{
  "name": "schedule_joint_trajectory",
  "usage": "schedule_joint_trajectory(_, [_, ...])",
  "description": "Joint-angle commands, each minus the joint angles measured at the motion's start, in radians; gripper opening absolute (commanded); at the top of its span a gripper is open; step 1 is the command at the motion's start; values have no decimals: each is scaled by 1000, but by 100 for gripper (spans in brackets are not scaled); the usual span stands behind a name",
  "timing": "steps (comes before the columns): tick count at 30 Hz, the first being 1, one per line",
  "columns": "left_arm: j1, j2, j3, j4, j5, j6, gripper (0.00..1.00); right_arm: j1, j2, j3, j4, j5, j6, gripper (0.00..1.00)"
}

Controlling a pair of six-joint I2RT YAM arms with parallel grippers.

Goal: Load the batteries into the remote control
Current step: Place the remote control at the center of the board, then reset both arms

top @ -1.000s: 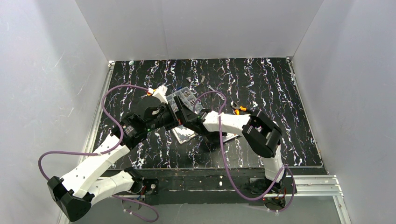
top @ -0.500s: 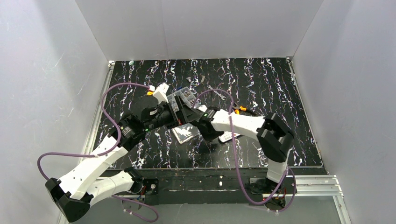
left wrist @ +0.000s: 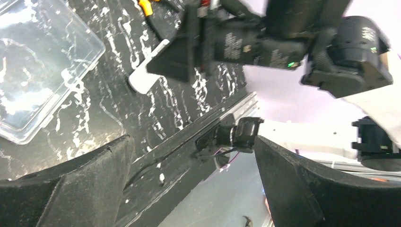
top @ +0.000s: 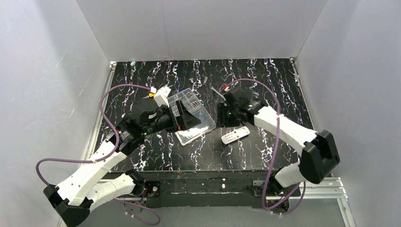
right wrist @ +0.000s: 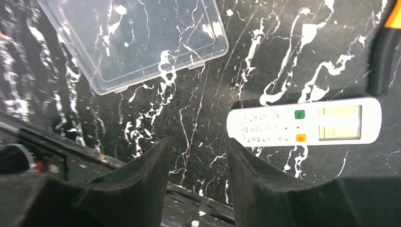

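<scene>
The white remote control (top: 235, 135) lies flat on the black mat, button side up with its greyish window to the right in the right wrist view (right wrist: 307, 122). My right gripper (top: 221, 116) hovers just left of and behind it, open and empty (right wrist: 196, 146). My left gripper (top: 189, 120) hangs over the clear box, wide open and empty (left wrist: 191, 142). Its camera shows one end of the remote (left wrist: 149, 66) under the right gripper. I cannot make out the blue batteries in any view.
A clear compartment box (top: 188, 100) holding small parts sits behind the left gripper. Its flat clear lid (top: 191, 135) lies in front, also seen in the right wrist view (right wrist: 137, 38). Small metal bits (top: 206, 80) lie near the back. White walls enclose the mat.
My right arm has swung right and back, away from the left gripper, and its gripper no longer covers the remote. The left gripper has stayed by the clear box.
</scene>
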Motion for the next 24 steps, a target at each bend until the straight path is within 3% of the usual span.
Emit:
schedule_joint_trajectory(1, [-2, -23, 9, -157, -29, 88, 100, -98, -165, -96, 165, -155, 74, 55])
schedule_joint_trajectory(6, [1, -104, -68, -338, -135, 155, 99, -222, -374, -234, 261, -165, 81, 55])
schedule_joint_trajectory(15, [42, -143, -98, -692, -429, 108, 99, -532, -688, -496, 323, -195, 70, 55])
schedule_joint_trajectory(20, [257, -210, -244, -689, -302, 8, 99, -620, -755, -567, 294, -204, 79, 55])
schedule_joint_trajectory(24, [302, -258, -268, -711, -377, 74, 99, -621, -806, -601, 266, -121, 100, 56])
